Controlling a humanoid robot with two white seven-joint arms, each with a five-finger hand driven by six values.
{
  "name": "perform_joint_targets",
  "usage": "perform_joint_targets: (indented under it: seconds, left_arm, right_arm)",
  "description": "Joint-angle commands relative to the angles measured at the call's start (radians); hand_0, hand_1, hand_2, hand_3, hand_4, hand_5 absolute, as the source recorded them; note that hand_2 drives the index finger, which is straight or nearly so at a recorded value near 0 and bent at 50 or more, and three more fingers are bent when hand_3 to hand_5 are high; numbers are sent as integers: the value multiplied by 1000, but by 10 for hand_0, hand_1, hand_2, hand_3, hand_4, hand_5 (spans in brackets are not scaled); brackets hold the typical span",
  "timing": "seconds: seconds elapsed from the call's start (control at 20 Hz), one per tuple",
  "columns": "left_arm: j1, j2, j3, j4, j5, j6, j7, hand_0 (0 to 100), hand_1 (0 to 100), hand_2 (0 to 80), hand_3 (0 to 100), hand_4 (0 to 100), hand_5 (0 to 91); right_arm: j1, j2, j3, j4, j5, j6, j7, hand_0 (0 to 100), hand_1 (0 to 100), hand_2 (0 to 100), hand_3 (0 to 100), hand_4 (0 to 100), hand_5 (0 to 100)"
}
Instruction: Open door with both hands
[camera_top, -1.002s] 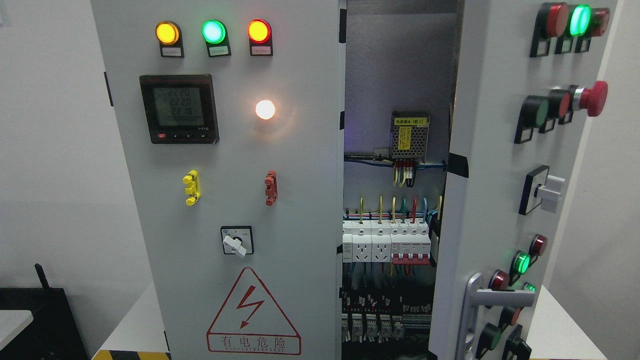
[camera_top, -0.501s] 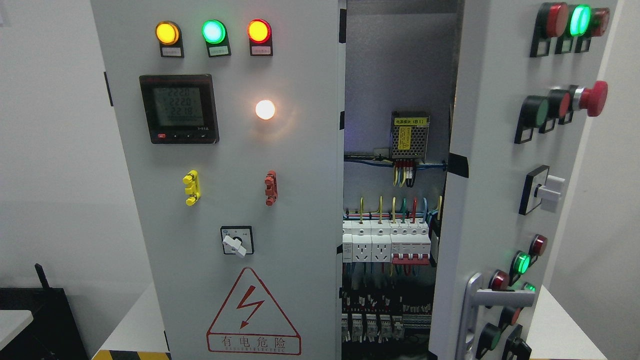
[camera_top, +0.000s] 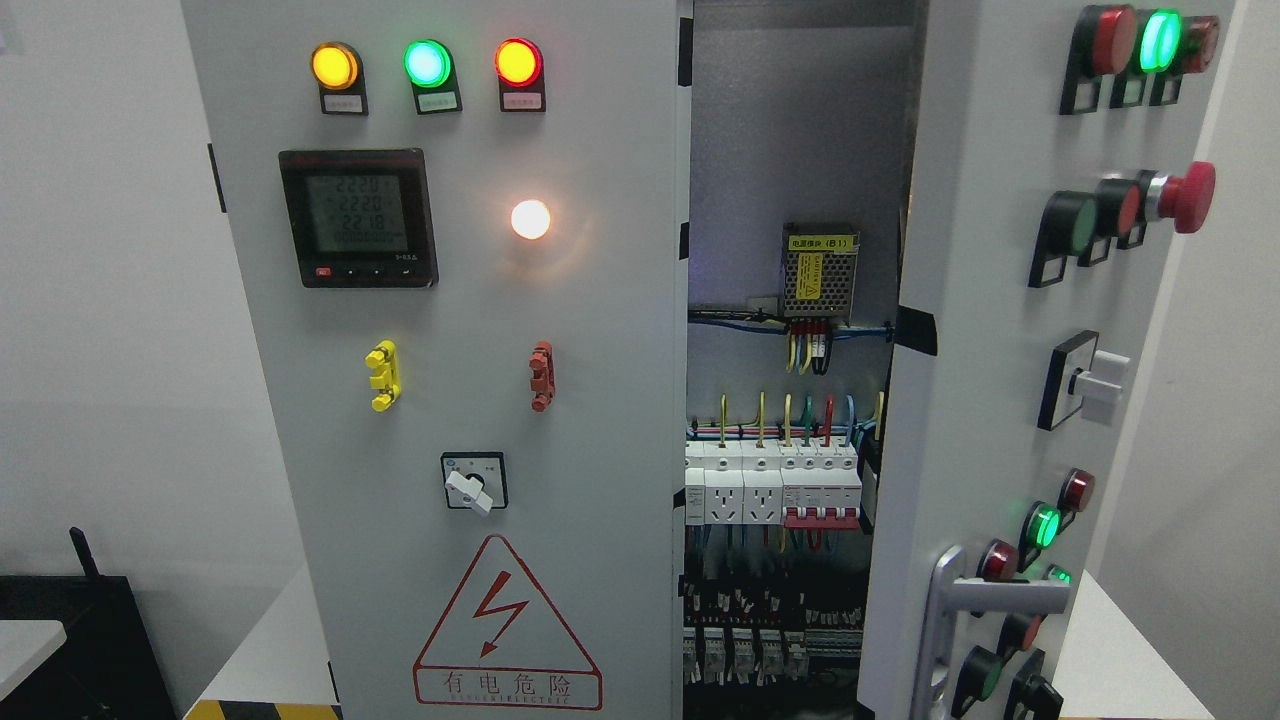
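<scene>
At nine o'clock stands the closed left door (camera_top: 450, 400) of a grey electrical cabinet on a white worktop (camera_top: 270, 650). It carries amber, green and red lamps at eleven o'clock, a digital meter (camera_top: 358, 218), a lit white lamp (camera_top: 530, 219), a yellow clip (camera_top: 383, 375), a red clip (camera_top: 541, 376), a rotary switch (camera_top: 474, 482) and a shock-warning triangle (camera_top: 507, 625) at six o'clock. Past centre, the gap shows a power supply (camera_top: 820, 270), wiring and breakers (camera_top: 772, 485). At three o'clock the right door (camera_top: 985, 380) stands swung open, its silver handle (camera_top: 960, 620) at five o'clock. Neither robot hand appears, so their state cannot be told.
</scene>
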Motion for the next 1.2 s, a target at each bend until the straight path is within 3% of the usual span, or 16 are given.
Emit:
perform_joint_targets:
  seconds: [0.0, 0.15, 0.25, 0.5, 0.7, 0.85, 1.15]
  left_arm:
    - [-8, 2, 12, -14, -6, -1, 1, 0, 0, 0, 0, 0, 0]
    - [42, 2, 9, -191, -7, 2, -1, 0, 0, 0, 0, 0, 0]
    - [157, 12, 9, -404, -4, 2, -7, 0, 0, 0, 0, 0, 0]
    - [366, 77, 12, -898, -4, 1, -96, 0, 0, 0, 0, 0, 0]
    - [475, 141, 23, -1168, 31, -11, -116, 0, 0, 0, 0, 0, 0]
    - [586, 172, 26, -1360, 91, -106, -117, 0, 0, 0, 0, 0, 0]
    - [785, 181, 55, -1574, 89, -451, -163, 0, 0, 0, 0, 0, 0]
  right_arm:
    - [0, 0, 0, -1, -2, -1, 0, 382, 0, 0, 0, 0, 0]
    - [0, 0, 0, -1, 0, -1, 0, 382, 0, 0, 0, 0, 0]
    - [0, 0, 0, -1, 0, -1, 0, 382, 0, 0, 0, 0, 0]
    - [0, 0, 0, -1, 0, -1, 0, 382, 0, 0, 0, 0, 0]
    - [0, 0, 0, -1, 0, -1, 0, 382, 0, 0, 0, 0, 0]
    - [0, 0, 0, -1, 0, -1, 0, 382, 0, 0, 0, 0, 0]
    - [0, 0, 0, -1, 0, -1, 0, 382, 0, 0, 0, 0, 0]
